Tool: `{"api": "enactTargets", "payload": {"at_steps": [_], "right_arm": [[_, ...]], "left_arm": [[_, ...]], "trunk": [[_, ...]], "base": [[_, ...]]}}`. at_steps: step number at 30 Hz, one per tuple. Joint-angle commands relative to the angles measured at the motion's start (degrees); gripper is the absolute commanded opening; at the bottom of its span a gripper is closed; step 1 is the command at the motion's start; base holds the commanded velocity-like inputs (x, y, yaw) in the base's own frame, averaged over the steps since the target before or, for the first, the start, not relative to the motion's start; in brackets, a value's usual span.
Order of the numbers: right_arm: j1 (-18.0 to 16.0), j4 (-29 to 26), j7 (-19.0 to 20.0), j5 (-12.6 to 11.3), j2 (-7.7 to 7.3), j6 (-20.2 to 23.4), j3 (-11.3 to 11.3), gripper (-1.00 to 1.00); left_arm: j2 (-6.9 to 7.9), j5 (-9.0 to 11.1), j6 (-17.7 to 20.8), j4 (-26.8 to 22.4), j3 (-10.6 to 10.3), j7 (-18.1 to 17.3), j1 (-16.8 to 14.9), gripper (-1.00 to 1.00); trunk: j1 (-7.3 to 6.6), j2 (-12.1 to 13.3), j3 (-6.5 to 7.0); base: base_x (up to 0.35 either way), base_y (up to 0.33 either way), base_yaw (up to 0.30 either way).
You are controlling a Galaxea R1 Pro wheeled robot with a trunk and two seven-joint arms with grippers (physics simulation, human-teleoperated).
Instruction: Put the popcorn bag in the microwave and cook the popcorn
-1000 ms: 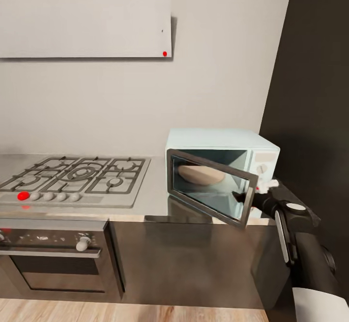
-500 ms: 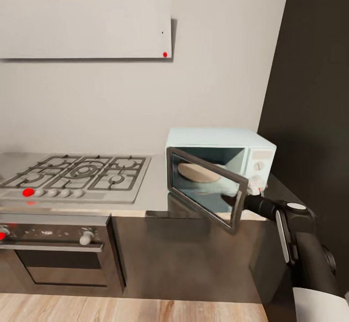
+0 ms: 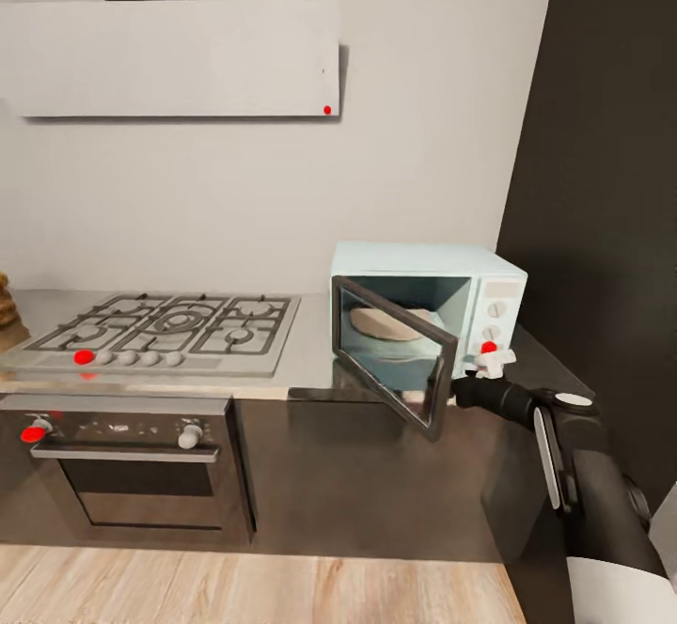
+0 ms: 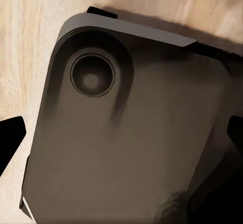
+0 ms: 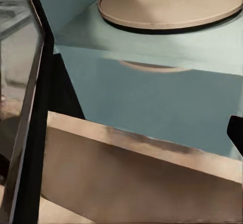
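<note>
Head view: the microwave (image 3: 428, 309), pale mint-blue with a white knob panel at its right side, stands at the right end of the countertop (image 3: 306, 361), close to a dark wall panel (image 3: 602, 182). Its dark glass door (image 3: 395, 353) is hinged at the left and swung partly outward, exposing the cavity and a tan round turntable (image 3: 387, 323) on the cavity floor. The right gripper (image 3: 480, 382) sits just beside the free edge of the door, below the knob panel, at the end of the black right arm (image 3: 583, 474) that rises from the lower right; whether its fingers are spread or pressed together cannot be told from here (the tips blend into the door edge). Left of the microwave, a gas hob (image 3: 165, 328) is set into the worktop above a built-in oven (image 3: 132, 464), with a pale range hood (image 3: 179, 58) on the wall overhead. Right wrist view: the turntable (image 5: 172, 6) lies inside the mint cavity, the door (image 5: 25, 107) stands edge-on at one side, and the tan front edge of the countertop (image 5: 136, 178) runs below. Left wrist view: a dark robot body part (image 4: 131, 143) over a wooden floor (image 4: 30, 42); the left gripper's dark finger tips (image 4: 10, 138) stand wide apart at the frame's edges.
</note>
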Motion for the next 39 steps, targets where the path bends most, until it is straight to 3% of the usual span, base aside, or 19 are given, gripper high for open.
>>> {"api": "enactTargets", "payload": {"at_steps": [1, 19, 35, 39], "right_arm": [[-0.05, -0.07, 0.61, 0.44, 0.02, 0.23, -0.07, 1.0], [-0.05, -0.07, 0.45, -0.09, 0.6, 0.48, -0.46, 1.0], [-0.05, -0.14, -0.13, 0.0, 0.61, 0.41, -0.82, 1.0], [-0.05, -0.09, -0.31, 0.26, 0.19, 0.19, -2.64, 1.0]], "left_arm": [[-0.01, 0.3, -0.13, -0.02, -0.03, 0.01, -0.01, 1.0], [0.06, 0.34, -0.13, -0.01, -0.11, 0.02, -0.01, 1.0], [0.07, 0.04, -0.13, 0.0, -0.37, -0.07, -0.01, 1.0], [0.07, 0.04, -0.13, 0.0, -0.37, -0.07, -0.01, 1.0]], "trunk": [[-0.02, -0.04, -0.06], [-0.02, -0.04, -0.06], [-0.02, -0.04, -0.06], [-0.02, -0.04, -0.06]], "base": [[-0.228, 0.215, 0.0], [-0.231, 0.22, 0.0], [-0.014, 0.313, 0.0], [0.0, 0.3, 0.0]]}}
